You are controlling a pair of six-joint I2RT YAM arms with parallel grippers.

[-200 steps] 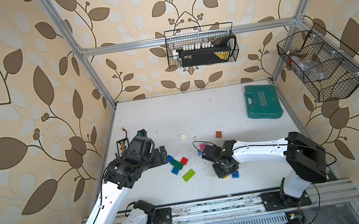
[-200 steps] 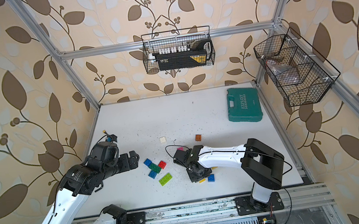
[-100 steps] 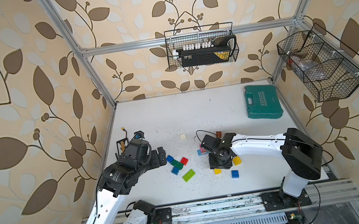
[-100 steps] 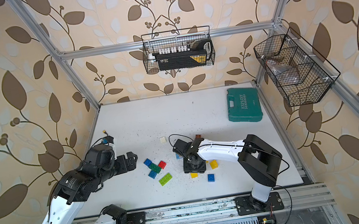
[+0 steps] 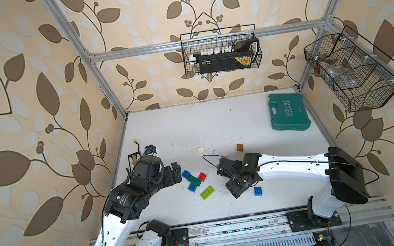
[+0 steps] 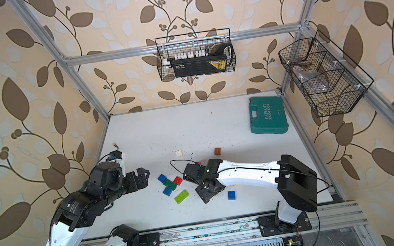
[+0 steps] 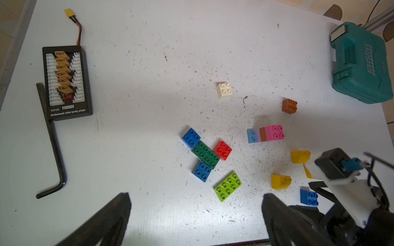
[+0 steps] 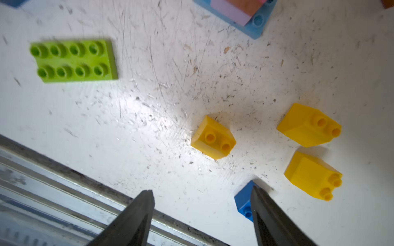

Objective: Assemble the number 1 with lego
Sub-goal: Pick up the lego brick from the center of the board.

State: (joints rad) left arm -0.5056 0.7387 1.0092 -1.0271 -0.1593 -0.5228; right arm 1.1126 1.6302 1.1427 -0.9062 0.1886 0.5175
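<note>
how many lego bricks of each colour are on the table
blue bricks: 3
yellow bricks: 3
brown bricks: 2
light blue brick: 1
lilac brick: 1
pink brick: 1
green brick: 1
lime brick: 1
red brick: 1
white brick: 1
total: 15

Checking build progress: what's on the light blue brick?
On the light blue brick: lilac brick, brown brick above it, pink brick uppermost. Two blue studs show at each end; the middle of its top is covered. In both top views the right arm hides most.
</note>
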